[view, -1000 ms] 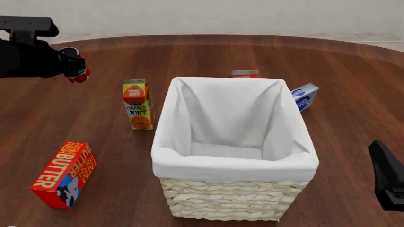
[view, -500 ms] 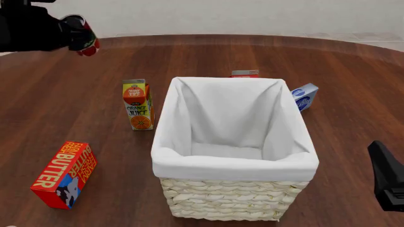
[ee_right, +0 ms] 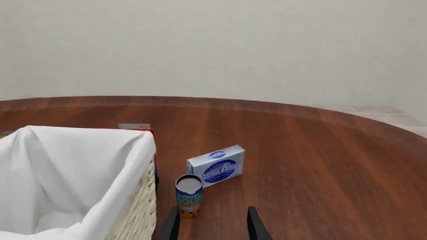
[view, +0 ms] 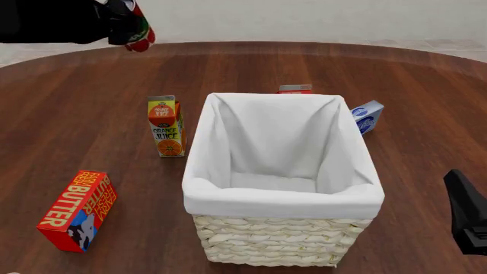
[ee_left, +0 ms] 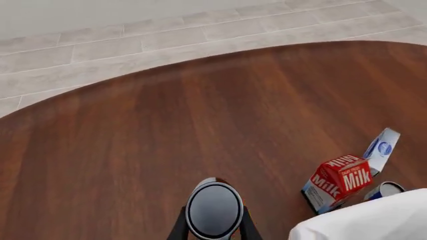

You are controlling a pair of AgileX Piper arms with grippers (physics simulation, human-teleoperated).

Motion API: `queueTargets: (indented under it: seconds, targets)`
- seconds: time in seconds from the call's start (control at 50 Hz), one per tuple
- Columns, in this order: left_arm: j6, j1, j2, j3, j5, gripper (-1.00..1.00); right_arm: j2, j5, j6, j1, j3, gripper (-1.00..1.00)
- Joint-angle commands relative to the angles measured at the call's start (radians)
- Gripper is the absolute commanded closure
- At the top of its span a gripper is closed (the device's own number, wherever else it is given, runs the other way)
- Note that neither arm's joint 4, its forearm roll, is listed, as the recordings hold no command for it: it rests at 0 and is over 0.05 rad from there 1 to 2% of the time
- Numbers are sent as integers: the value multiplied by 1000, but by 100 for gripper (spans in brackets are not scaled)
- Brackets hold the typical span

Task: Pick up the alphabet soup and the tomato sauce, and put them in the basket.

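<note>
My left gripper (view: 128, 25) is shut on the tomato sauce can (view: 138, 33), red with a green band. It holds the can high above the table's far left, well left of the basket (view: 281, 197). In the left wrist view the can's dark top (ee_left: 214, 208) sits between the fingers (ee_left: 179, 229). The alphabet soup can (ee_right: 189, 195), blue with orange patches, stands upright on the table by the basket's wicker wall (ee_right: 141, 210). It also shows in the left wrist view (ee_left: 383, 190); the front view hides it. My right gripper (ee_right: 212, 227) is open and empty, well away from the soup can.
An orange juice carton (view: 166, 125) stands left of the basket. A red butter box (view: 76, 211) lies at the front left. A red milk carton (view: 295, 89) stands behind the basket. A blue-and-white box (view: 368, 116) lies by its far right corner, near the soup can.
My left gripper has risen and moved right with the tomato sauce can. The right arm has not moved.
</note>
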Motion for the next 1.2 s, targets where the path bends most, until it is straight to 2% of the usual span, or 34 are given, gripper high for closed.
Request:
queueTargets:
  seconds: [0.02,0.36,0.96,1.2]
  targets:
    - [10,-75,-21,-20,26,100,0,0,2,0,-1,-100]
    - [-7,-211,-56,-25,62,100,0,-1,1,2,1,-100]
    - [-33,-359,-59,-7,86,100,0,-3,-4,12,4,-100]
    - [-21,-429,-53,-5,118,100,0,-3,-15,14,6,-100]
